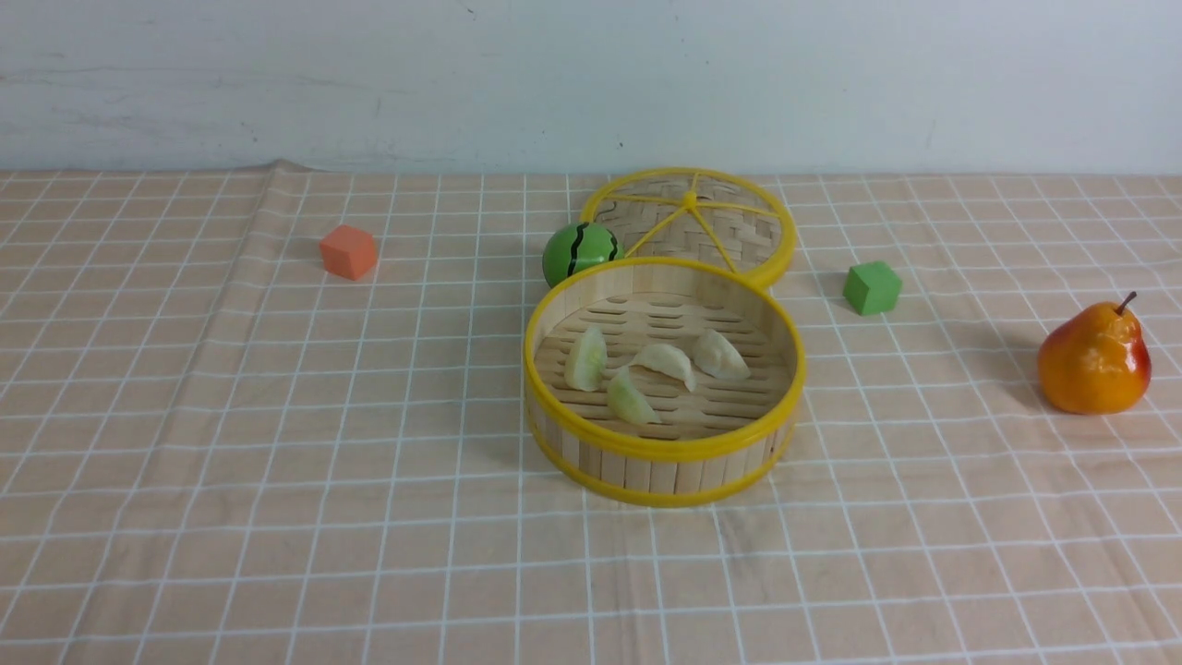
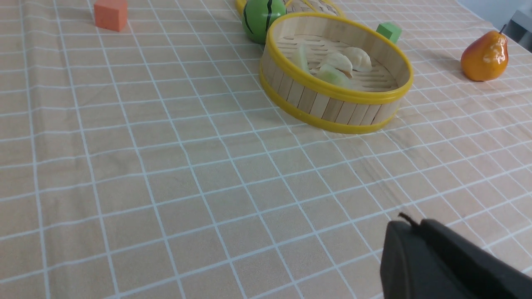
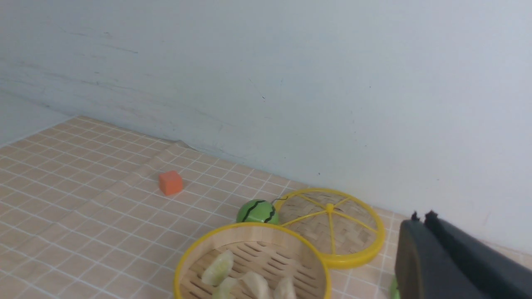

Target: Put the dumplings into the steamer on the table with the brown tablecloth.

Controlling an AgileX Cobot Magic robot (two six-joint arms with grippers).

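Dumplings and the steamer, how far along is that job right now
Looks finished: all four dumplings lie on the slatted floor of the steamer, and none shows on the brown tablecloth. Nothing is in hand; no arm appears in the front view. The lid lies behind the steamer, though covering isn't asked.

A round, shallow bamboo steamer (image 1: 664,448) with a wooden strip wall and yellow rims sits upright and uncovered on a table (image 1: 185,554) draped in a brown tablecloth (image 1: 277,416) with thin white grid lines and a few creases. Four small, pleated, crescent-shaped dumplings (image 1: 664,362), pale cream to light green, lie close together on the steamer's slatted floor, near its middle.
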